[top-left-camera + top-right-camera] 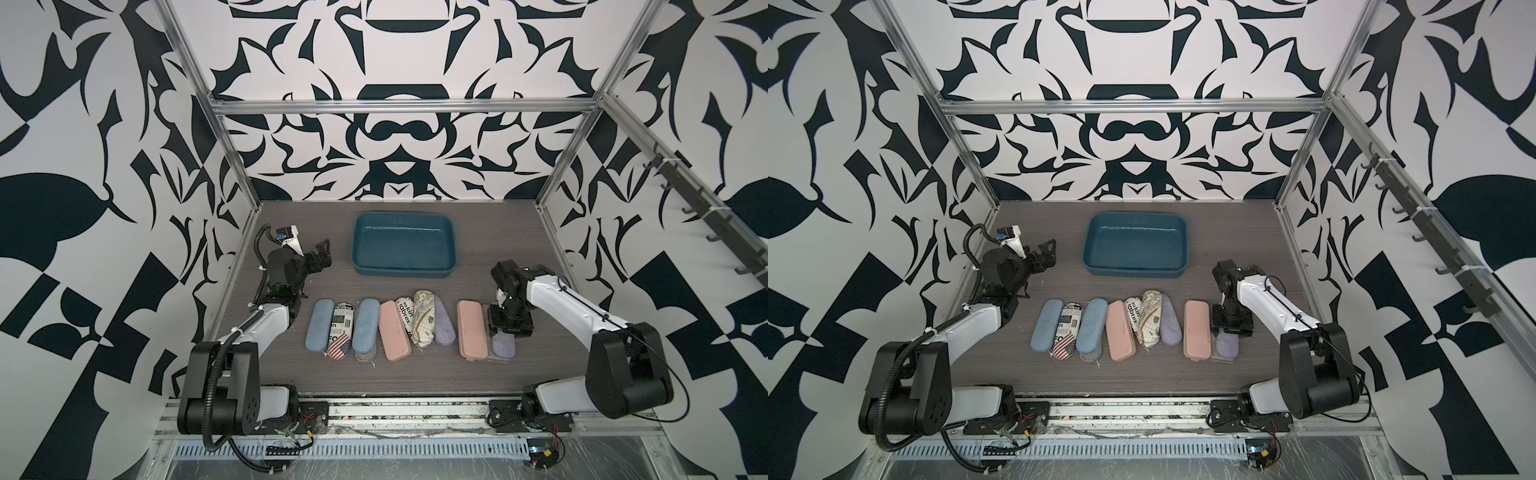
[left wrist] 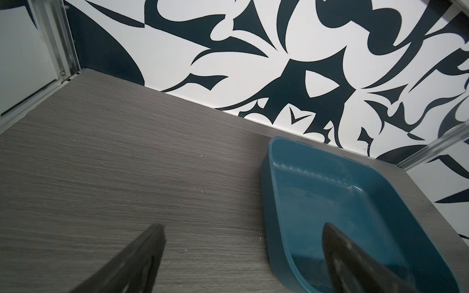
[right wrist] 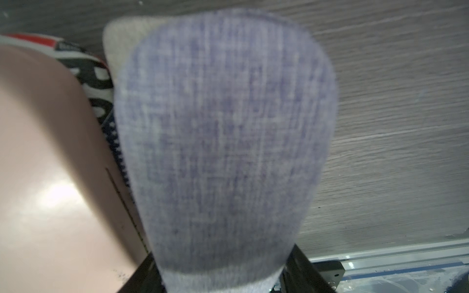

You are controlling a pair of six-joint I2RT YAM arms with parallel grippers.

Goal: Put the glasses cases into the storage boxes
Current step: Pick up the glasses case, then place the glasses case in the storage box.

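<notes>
Lavender case [image 3: 223, 142] between right fingers [image 3: 302, 271]; left fingers [image 2: 137, 261] wide apart.

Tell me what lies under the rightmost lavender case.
A pale grey case peeks out beneath the lavender case, and a newspaper-print case shows at its side. How far either runs underneath is covered.

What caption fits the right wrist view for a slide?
Right claw straddles the lavender case, pink case alongside, on the grey woodgrain table.
</notes>
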